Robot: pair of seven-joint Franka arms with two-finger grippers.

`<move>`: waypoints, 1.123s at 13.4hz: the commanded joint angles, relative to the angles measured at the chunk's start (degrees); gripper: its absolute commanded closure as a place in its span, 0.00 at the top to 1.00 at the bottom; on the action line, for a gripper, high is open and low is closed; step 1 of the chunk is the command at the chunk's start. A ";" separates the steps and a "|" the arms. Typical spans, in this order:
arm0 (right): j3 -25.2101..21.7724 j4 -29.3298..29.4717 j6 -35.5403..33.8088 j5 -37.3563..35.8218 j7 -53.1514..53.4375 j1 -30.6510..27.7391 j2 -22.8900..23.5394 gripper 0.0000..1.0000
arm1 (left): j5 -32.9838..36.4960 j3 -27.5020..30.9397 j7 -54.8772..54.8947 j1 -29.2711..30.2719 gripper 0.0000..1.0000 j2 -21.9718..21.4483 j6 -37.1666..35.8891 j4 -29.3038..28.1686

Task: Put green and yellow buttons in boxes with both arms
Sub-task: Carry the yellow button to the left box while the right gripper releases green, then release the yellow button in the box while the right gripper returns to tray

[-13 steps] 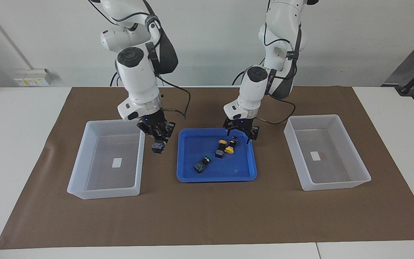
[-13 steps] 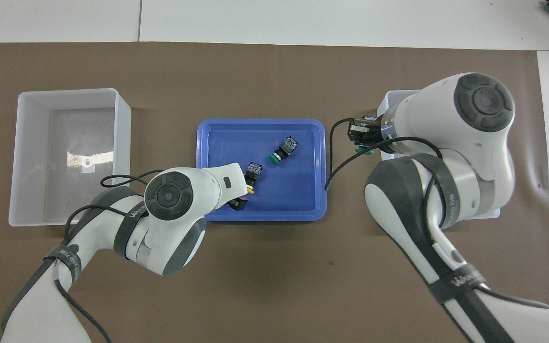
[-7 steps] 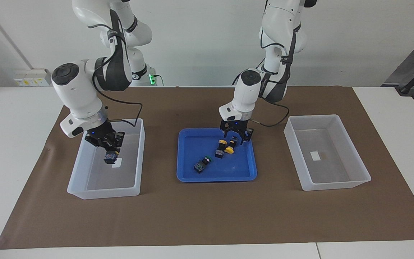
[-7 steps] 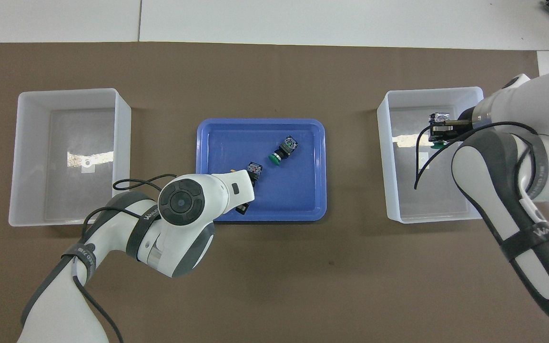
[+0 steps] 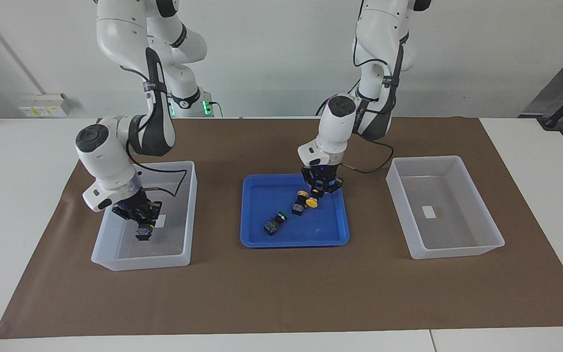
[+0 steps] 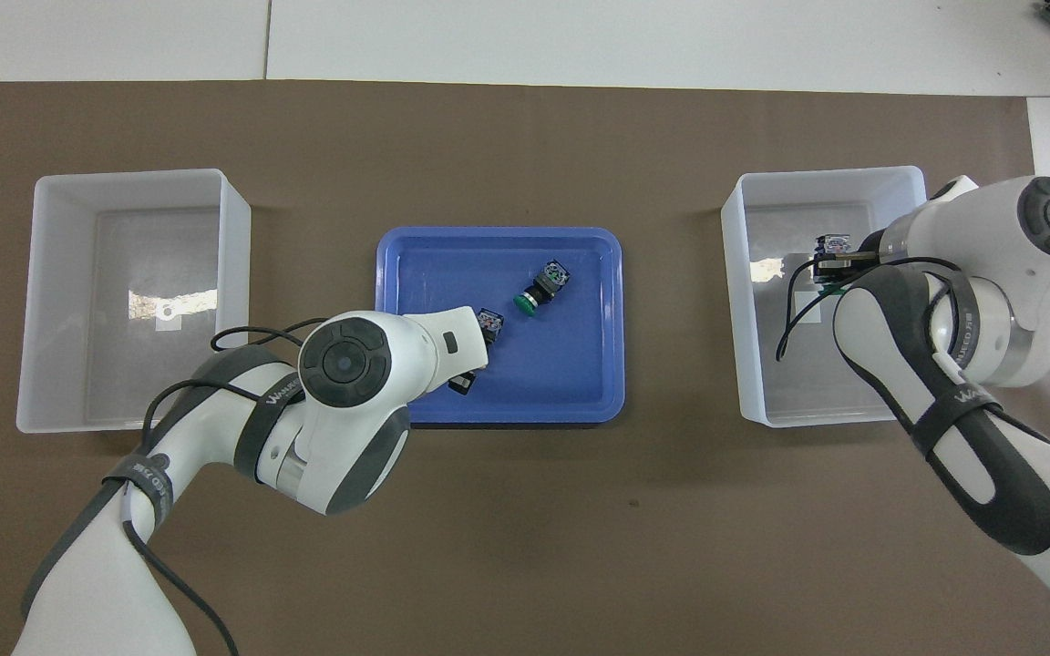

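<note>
My right gripper [image 5: 140,226] is shut on a green button [image 5: 143,231] and holds it low inside the box [image 5: 140,261] at the right arm's end; in the overhead view the gripper [image 6: 830,266] and button [image 6: 833,244] show inside that box [image 6: 753,364]. My left gripper [image 5: 320,188] is down in the blue tray [image 5: 262,242], right at a yellow button [image 5: 312,203]. A second yellow button [image 5: 301,199] and a green button [image 5: 274,224] lie beside it in the tray. In the overhead view my left wrist hides the gripper and the yellow caps.
The other box [image 5: 457,252] stands at the left arm's end with only a white sticker [image 5: 428,211] in it; it also shows in the overhead view [image 6: 28,301]. A brown mat [image 5: 281,293] covers the table's middle.
My right gripper carried the green button from beside the tray over the box and lowered it inside. My left gripper dropped onto the yellow button in the tray.
</note>
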 commanded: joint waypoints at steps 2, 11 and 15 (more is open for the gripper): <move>0.58 -0.98 1.77 0.86 -0.87 -1.25 0.08 0.92 | -0.54 0.66 -0.10 5.18 0.00 -1.58 -17.70 13.51; 1.01 10.87 -9.38 -0.45 19.22 6.73 -3.53 1.00 | -0.72 0.66 -0.10 25.94 0.00 -2.11 -17.04 12.50; 1.10 12.11 -7.55 -1.77 33.98 15.34 -2.91 1.00 | -0.63 0.74 0.78 30.95 0.00 -2.73 -6.41 3.53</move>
